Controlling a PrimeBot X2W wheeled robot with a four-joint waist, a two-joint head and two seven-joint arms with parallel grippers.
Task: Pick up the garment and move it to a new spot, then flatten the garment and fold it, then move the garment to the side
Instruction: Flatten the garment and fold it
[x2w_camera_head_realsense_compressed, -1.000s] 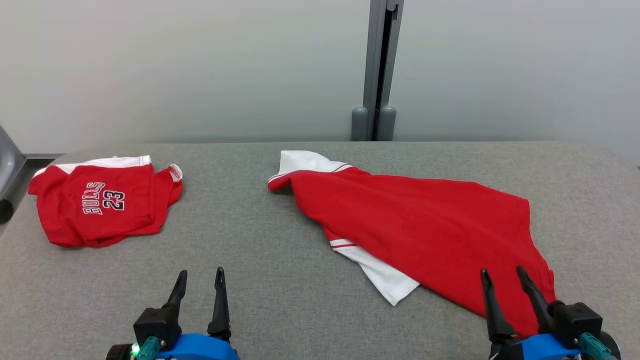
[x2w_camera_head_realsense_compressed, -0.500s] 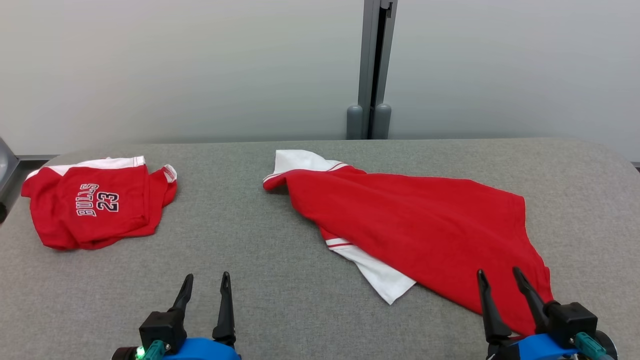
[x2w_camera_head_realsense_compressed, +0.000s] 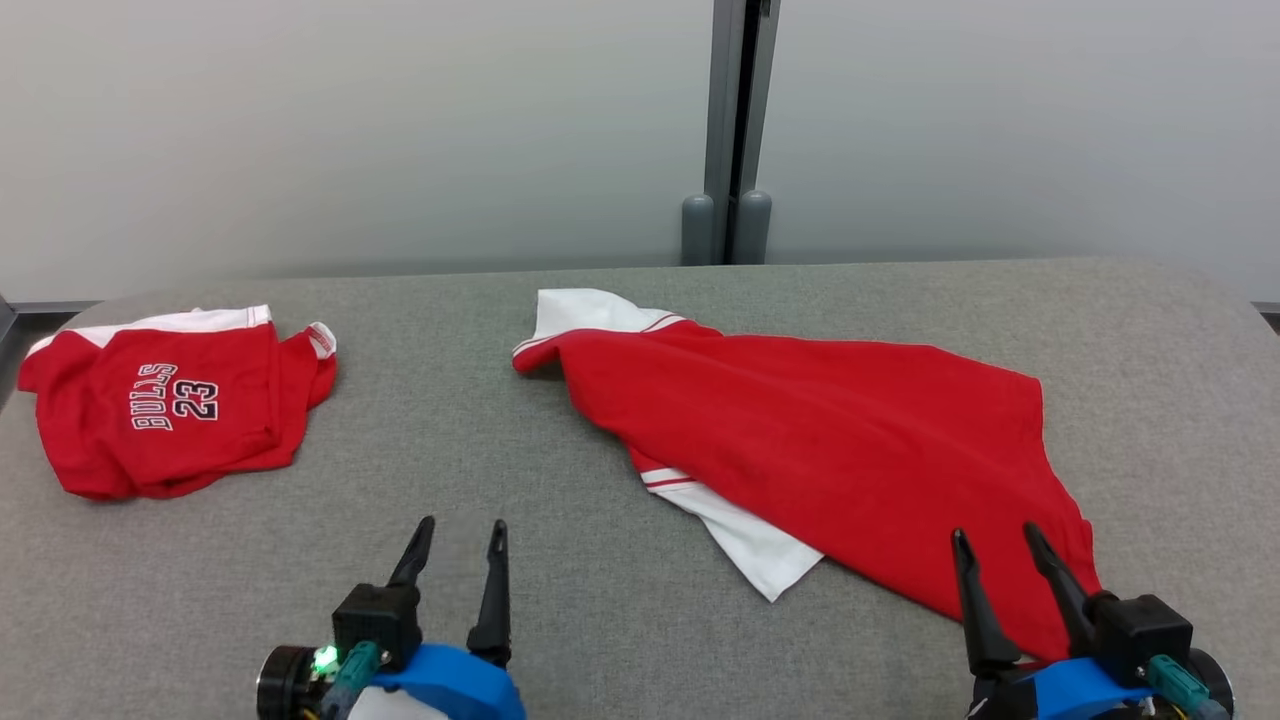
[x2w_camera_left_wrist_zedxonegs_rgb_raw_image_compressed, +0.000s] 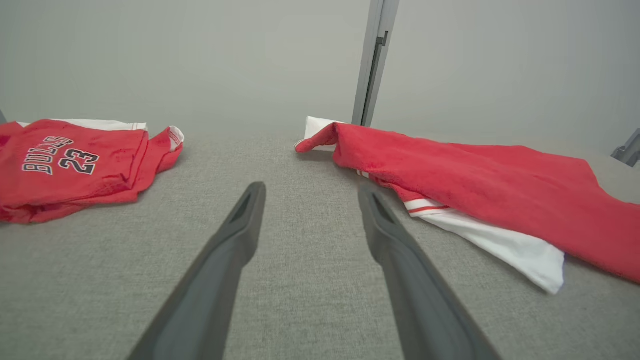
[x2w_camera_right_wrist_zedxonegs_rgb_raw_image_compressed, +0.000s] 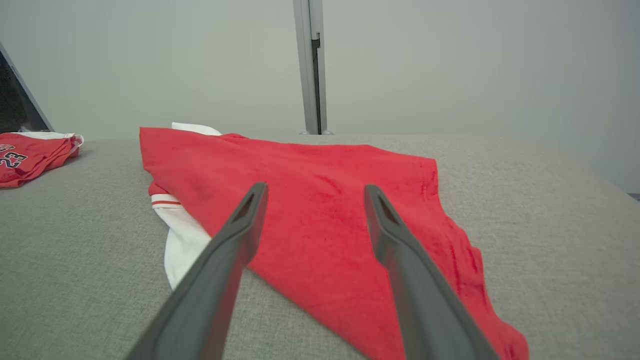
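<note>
A red garment (x2w_camera_head_realsense_compressed: 830, 440) with white sleeves and trim lies loosely spread, creased and askew, on the centre-right of the grey table (x2w_camera_head_realsense_compressed: 560, 420). My left gripper (x2w_camera_head_realsense_compressed: 463, 526) stands open over bare table, to the left of the garment's white sleeve (x2w_camera_head_realsense_compressed: 760, 550). In the left wrist view the left gripper (x2w_camera_left_wrist_zedxonegs_rgb_raw_image_compressed: 312, 190) holds nothing, with the garment (x2w_camera_left_wrist_zedxonegs_rgb_raw_image_compressed: 475, 175) off to its right. My right gripper (x2w_camera_head_realsense_compressed: 994, 532) is open above the garment's near right corner. In the right wrist view the right gripper (x2w_camera_right_wrist_zedxonegs_rgb_raw_image_compressed: 316, 189) frames red cloth (x2w_camera_right_wrist_zedxonegs_rgb_raw_image_compressed: 320, 215) without gripping it.
A second red garment (x2w_camera_head_realsense_compressed: 170, 410), folded and printed "BULLS 23", lies at the table's left end and also appears as a folded garment (x2w_camera_left_wrist_zedxonegs_rgb_raw_image_compressed: 65, 165) in the left wrist view. A grey post (x2w_camera_head_realsense_compressed: 728, 130) stands behind the table against a pale wall. Bare table lies between the two garments.
The head camera has turned a little, shifting the whole picture left. My left gripper has moved right and slightly forward over the bare table. The right gripper and both garments have stayed put.
</note>
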